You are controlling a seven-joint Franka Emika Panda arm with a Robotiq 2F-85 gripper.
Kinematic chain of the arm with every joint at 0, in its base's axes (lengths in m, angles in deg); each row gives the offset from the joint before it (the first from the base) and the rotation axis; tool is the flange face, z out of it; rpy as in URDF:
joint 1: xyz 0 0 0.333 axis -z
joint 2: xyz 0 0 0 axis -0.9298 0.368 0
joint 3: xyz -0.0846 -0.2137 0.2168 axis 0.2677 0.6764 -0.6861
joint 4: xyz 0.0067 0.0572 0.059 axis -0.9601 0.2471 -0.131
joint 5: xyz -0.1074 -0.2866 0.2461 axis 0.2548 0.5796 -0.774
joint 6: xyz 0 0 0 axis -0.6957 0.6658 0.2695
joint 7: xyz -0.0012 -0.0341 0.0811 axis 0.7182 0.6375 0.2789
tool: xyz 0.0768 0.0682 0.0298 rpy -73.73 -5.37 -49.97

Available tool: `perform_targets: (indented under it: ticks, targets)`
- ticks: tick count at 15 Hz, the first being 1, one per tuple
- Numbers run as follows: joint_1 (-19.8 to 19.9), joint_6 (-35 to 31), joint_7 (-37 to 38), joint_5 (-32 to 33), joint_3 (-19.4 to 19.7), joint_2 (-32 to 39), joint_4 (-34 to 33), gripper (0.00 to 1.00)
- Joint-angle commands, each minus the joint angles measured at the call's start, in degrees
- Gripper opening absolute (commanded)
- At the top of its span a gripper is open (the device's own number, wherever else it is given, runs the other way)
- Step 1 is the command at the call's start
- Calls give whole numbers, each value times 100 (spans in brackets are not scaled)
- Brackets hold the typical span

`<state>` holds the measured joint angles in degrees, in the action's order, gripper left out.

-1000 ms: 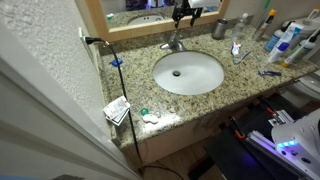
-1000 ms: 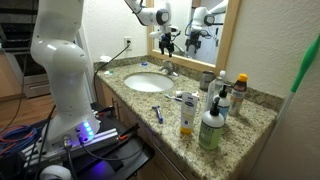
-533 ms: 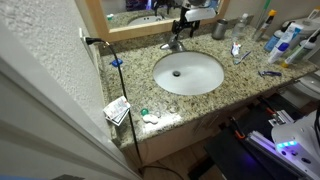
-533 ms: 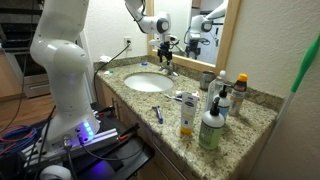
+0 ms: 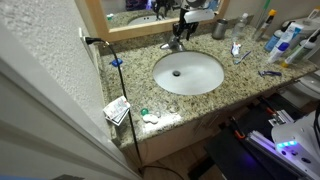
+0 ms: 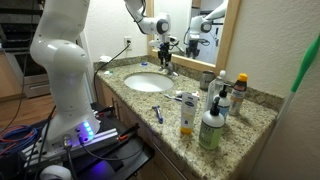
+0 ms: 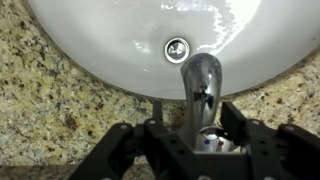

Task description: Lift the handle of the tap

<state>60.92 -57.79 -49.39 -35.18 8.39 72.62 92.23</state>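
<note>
The tap (image 5: pixel 175 43) (image 6: pixel 168 69) is a small silvery faucet standing behind the white oval basin (image 5: pixel 205 82) (image 6: pixel 140 85). In the wrist view its curved spout (image 7: pixel 201 80) reaches over the basin rim (image 7: pixel 110 50) toward the drain (image 7: pixel 177 47). The handle (image 7: pixel 212 140), with a red and a blue dot on it, lies between my fingers. My gripper (image 7: pixel 195 125) (image 5: pixel 181 27) (image 6: pixel 165 50) comes down from above and straddles the handle. The right finger (image 7: pixel 232 112) sits close against it. The left finger (image 7: pixel 156 128) stands a little apart.
Granite counter (image 5: pixel 128 75) with a mirror (image 5: pixel 150 12) behind the tap. Bottles and toiletries (image 6: pixel 210 120) crowd one end, a toothbrush (image 6: pixel 158 112) lies by the front edge, and a cable and plug (image 5: pixel 92 42) sit at the wall. A card pack (image 5: pixel 117 110) rests near the corner.
My gripper came down from in front of the mirror onto the tap, and its jaws drew in around the handle.
</note>
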Motion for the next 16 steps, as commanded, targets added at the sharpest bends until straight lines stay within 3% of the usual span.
perform_targets:
  ticks: [1, 5, 8, 16]
  targets:
    - [-64, -26, -68, 74, 67, -39, 31, 32]
    - [-190, -247, 22, 270, 126, -86, 70, 4]
    - [-234, -381, 154, 433, 175, -196, 117, 7]
    - [-32, -1198, 541, -119, 234, -1034, 451, 7]
